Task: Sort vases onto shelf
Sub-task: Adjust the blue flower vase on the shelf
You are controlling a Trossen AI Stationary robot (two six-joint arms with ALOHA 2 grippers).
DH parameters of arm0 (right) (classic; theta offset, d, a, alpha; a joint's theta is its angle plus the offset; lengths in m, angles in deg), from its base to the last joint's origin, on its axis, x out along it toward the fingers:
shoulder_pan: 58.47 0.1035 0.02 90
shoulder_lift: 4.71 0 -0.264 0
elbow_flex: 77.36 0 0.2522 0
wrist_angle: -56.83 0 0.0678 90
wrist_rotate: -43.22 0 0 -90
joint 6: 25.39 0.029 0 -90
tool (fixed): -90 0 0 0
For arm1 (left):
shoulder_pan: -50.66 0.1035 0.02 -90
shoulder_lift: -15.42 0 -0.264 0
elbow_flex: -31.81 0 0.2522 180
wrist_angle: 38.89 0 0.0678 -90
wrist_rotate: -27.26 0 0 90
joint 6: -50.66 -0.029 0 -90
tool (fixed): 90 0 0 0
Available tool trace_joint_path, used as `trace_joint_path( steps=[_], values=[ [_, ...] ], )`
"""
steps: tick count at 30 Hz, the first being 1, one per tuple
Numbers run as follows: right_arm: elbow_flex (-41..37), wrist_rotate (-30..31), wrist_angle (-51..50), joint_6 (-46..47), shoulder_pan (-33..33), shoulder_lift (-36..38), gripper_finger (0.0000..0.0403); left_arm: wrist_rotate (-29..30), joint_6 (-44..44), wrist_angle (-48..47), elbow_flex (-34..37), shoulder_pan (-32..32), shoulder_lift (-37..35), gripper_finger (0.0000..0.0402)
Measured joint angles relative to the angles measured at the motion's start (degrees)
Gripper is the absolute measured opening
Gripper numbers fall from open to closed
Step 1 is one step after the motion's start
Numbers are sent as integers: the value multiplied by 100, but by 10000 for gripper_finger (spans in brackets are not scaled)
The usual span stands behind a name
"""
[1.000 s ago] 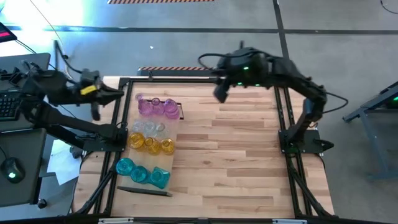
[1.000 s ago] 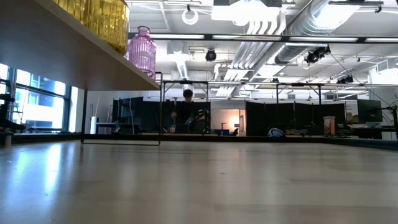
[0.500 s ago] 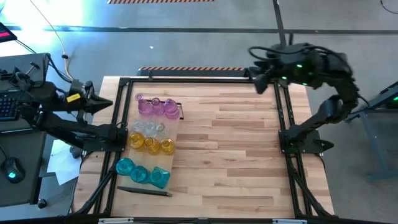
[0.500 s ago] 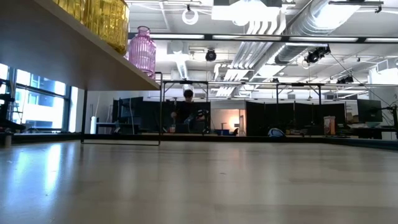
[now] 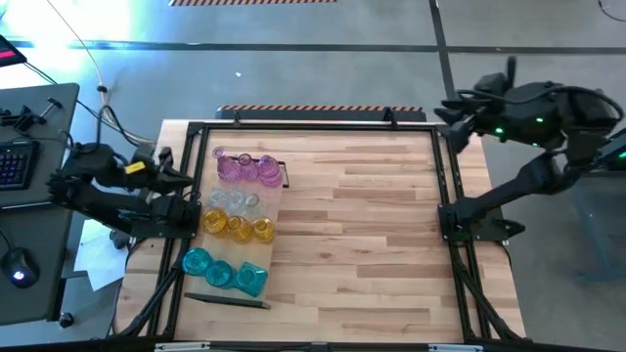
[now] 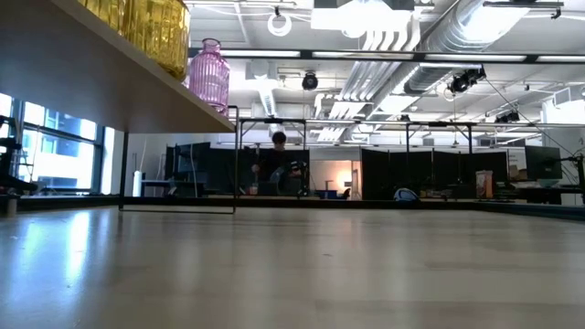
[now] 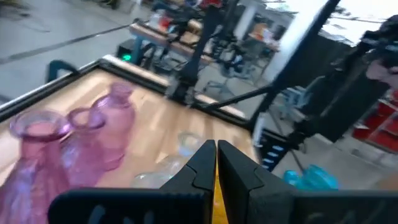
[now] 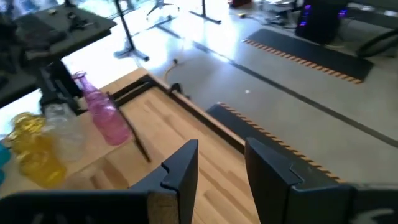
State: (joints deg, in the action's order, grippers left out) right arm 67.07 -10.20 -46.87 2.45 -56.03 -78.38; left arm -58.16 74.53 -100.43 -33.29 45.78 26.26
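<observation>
Vases fill the shelf overhead; wrist views show left hand closed, right hand parted.

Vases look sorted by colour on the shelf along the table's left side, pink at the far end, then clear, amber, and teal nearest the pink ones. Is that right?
Not quite. The high view shows the teal vases at the shelf's opposite end, farthest from the pink vases, next to the amber ones. The clear ones sit beside the pink.

Translucent glossy glass vases, pink, clear, amber, teal. Light butcher-block wood table, smooth satin finish. Black matt metal frame rails.
</observation>
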Motion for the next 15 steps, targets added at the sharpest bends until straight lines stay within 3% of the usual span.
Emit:
trace_joint_path(
  steps=[9, 15],
  values=[
    [-2509, 415, 151, 735, -2, 2289, 113, 1504, 252, 120, 374, -2, -9, 10],
    [-4097, -56, 1005, 541, -2, 3802, 113, 1928, 309, 127, 374, -2, -9, 10]
  ],
)
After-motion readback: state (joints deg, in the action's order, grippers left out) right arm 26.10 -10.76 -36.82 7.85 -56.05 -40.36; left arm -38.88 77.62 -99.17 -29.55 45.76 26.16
